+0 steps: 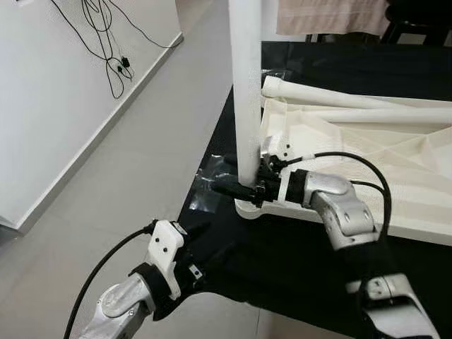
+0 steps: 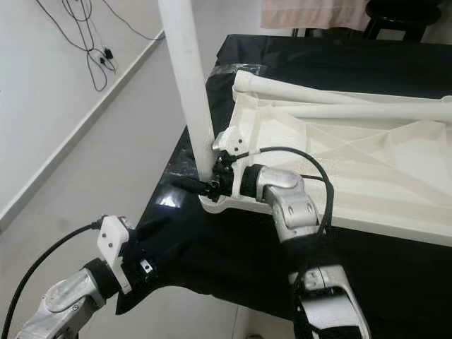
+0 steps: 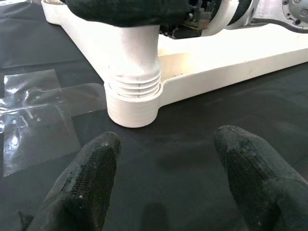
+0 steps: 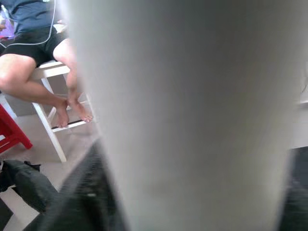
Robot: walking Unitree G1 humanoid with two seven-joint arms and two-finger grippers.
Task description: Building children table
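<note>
Right gripper clamped on upright leg at tabletop corner.

The white tabletop (image 1: 395,191) lies upside down on the black sheet (image 1: 296,261), its corner at the sheet's left edge. The right gripper (image 1: 240,185) grasps the leg (image 1: 247,85) just above its threaded socket (image 3: 132,98). The left gripper (image 3: 166,180) hovers released near the sheet's front edge, facing the socket.

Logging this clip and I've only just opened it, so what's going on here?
The robot is putting together a white children's table. The tabletop lies upside down on a black-covered surface. The right gripper clasps the base of an upright leg seated in the corner socket, whose threads show. The left gripper hovers open just in front of that corner, holding nothing. Two more legs lie on the tabletop.
</note>
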